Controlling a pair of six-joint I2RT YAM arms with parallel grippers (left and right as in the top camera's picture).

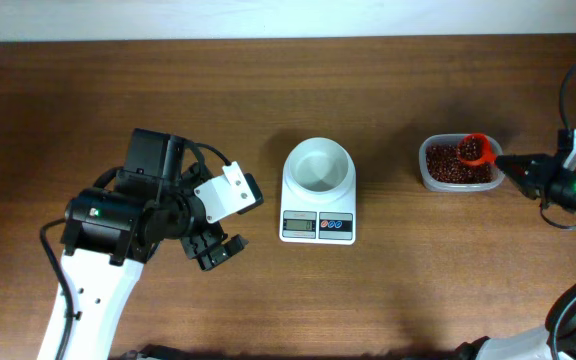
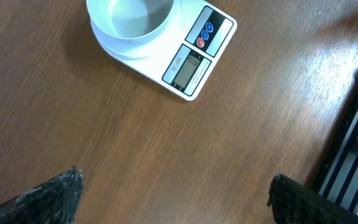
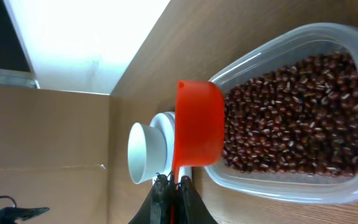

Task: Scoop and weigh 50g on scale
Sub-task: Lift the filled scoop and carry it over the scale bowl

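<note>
Seemingly square-on, scale (image 1: 318, 212) points display (image 1: 299, 226) nearward (bowl (image 1: 318, 165) behind).

Mid-table: scale (image 1: 318, 226), bowl (image 1: 318, 166) on its back part. Right of it, well apart: tub (image 1: 423, 165) with beans (image 1: 448, 172) inside. Over the tub's back right corner: scoop (image 1: 476, 149), handle in right gripper (image 1: 500, 164) just right of the tub. Front-left of the scale, apart: left gripper (image 1: 218, 250).

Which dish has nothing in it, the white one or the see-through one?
The white round bowl on the scale is empty. The clear tub holds dark red-brown beans, and the orange-red scoop is there too.
</note>
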